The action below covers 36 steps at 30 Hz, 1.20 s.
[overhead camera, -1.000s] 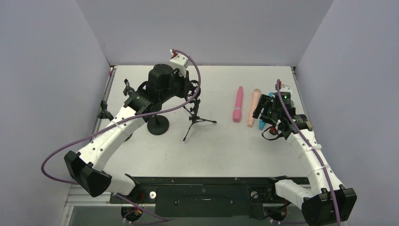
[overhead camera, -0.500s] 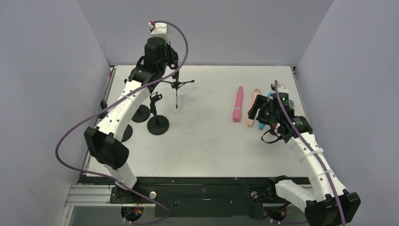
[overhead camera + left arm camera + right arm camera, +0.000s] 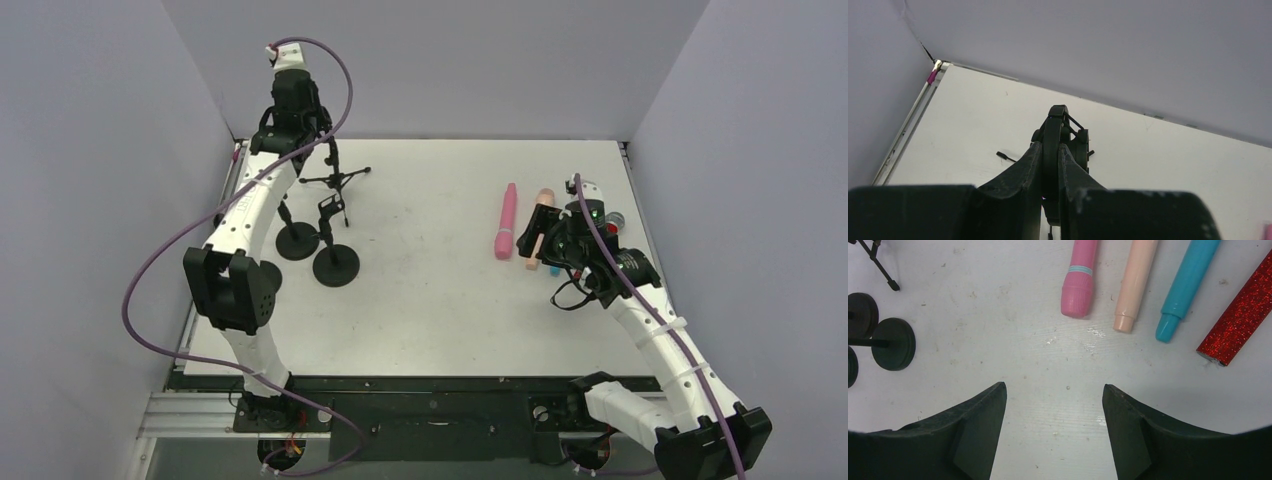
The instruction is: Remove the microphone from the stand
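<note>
White table | left gripper clamped on tripod stand, far-left corner | right gripper wide, short of pink microphone

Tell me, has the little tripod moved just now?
Yes. The left gripper carried the tripod left and toward the back wall, past the round-base stand.

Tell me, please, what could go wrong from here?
The left gripper is shut on just the top of the tripod stand; it could slip or swing into the round-base stands beside it. The open right gripper hovers near the pink microphone and might nudge it.
</note>
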Motion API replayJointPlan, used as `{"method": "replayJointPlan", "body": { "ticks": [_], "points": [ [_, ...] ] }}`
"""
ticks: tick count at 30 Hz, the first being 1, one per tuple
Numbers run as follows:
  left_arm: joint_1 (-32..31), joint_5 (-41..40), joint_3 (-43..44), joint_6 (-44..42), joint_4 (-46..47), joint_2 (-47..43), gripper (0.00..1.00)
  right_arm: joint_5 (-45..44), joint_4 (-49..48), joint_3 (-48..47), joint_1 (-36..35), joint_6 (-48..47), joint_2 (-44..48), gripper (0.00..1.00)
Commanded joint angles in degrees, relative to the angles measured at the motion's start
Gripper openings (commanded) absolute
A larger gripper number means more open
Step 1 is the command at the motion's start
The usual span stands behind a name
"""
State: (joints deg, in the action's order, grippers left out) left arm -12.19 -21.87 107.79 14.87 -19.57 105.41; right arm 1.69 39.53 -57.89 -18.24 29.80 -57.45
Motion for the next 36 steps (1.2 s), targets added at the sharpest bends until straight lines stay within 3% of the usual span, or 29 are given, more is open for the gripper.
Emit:
{"method": "replayJointPlan", "body": {
  "ticks": [1, 11, 15, 21, 28, 36],
  "points": [
    [1.53, 2.01, 5.03, 0.21, 5.37, -0.24, 0.0, -1.51, -2.19, 0.34, -1.02, 0.9, 1.22, 0.66],
    [4.85, 6.64, 2.75, 0.62, 4.99, -2.5, 0.0, -2.73, -2.43, 0.17, -2.33, 1.29, 0.35, 0.66],
    [4.93, 6.95, 1.26, 0.37, 5.41, -3.51, 0.09, -3.58, -2.58, 0.14, -2.85, 1.47, 0.08, 0.66],
    [5.0, 7.76, 0.67, 0.42, 5.23, -4.31, 0.33, -4.25, -2.64, 0.15, -3.57, 1.61, -0.41, 0.66],
    [4.98, 8.0, 0.51, 0.5, 4.59, -5.42, 0.98, -4.8, -2.58, -0.15, -4.31, 1.82, -0.47, 0.66],
    [4.98, 7.54, 0.21, -0.11, 3.0, -9.47, 0.96, -5.74, -2.47, -1.1, -4.82, 1.9, -0.8, 0.66]
  ]
}}
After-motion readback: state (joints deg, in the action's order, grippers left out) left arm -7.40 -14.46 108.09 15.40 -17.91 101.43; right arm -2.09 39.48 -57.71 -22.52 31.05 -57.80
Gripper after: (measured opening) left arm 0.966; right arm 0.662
